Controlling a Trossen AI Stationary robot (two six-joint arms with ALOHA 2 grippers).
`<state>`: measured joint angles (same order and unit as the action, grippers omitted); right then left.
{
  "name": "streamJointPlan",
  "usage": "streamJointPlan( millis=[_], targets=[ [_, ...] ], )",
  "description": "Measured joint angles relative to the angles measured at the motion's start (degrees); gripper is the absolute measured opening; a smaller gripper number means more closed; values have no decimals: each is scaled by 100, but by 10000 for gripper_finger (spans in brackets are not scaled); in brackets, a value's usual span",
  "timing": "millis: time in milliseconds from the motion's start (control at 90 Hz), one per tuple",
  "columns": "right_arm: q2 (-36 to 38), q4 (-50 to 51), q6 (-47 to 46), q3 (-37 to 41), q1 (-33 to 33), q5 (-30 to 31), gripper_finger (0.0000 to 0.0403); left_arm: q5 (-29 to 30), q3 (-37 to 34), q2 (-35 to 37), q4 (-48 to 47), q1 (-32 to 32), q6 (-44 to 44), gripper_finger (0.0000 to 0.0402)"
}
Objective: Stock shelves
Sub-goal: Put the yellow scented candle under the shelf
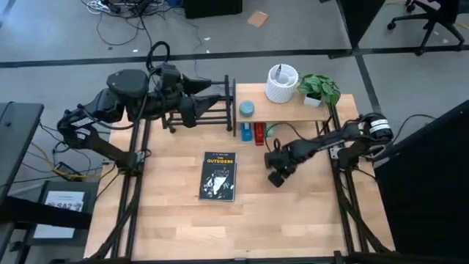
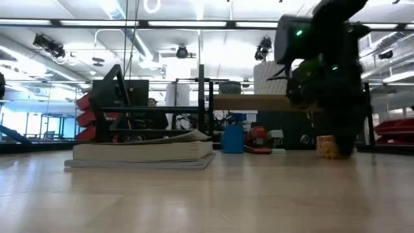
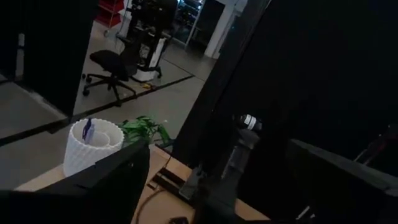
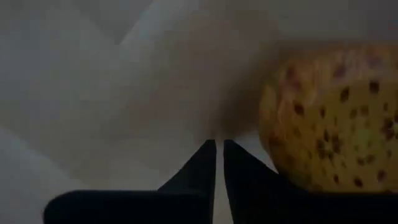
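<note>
Wooden tabletop (image 1: pixel 176 227), book (image 1: pixel 218 177) titled "THE OUTSIDERS", black rack (image 1: pixel 201 111) behind.

You've got a pale wood-grain table (image 1: pixel 183 227), a black metal-bar rack (image 1: pixel 209 110), a glossy paperback book (image 1: pixel 218 177), and a ribbed white pot (image 1: pixel 281 83).

Open tabletop (image 1: pixel 183 227) is left along the near edge. The centre is blocked by a book (image 1: pixel 218 177). The far side is taken up by the black rack (image 1: pixel 209 110) and wooden shelf (image 1: pixel 293 111).
</note>
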<state>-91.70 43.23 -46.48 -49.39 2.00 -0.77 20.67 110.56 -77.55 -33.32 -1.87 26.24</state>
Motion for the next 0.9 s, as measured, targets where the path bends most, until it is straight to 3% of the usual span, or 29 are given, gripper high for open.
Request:
streamJointPlan(
  millis=[378, 589, 733, 900],
  targets=[
    [95, 181, 1260, 0, -1331, 412, 0, 0, 0, -1, -13, 2, 11, 353],
    [787, 928, 899, -2, -755, -247, 0, 2, 0, 1, -7, 1, 132, 353],
    [940, 1496, 857, 83, -385, 334, 0, 2, 0, 0, -11, 0, 146, 353],
    [871, 1064, 934, 429, -710, 476, 0, 2, 0, 0, -9, 0, 148, 353]
  ],
)
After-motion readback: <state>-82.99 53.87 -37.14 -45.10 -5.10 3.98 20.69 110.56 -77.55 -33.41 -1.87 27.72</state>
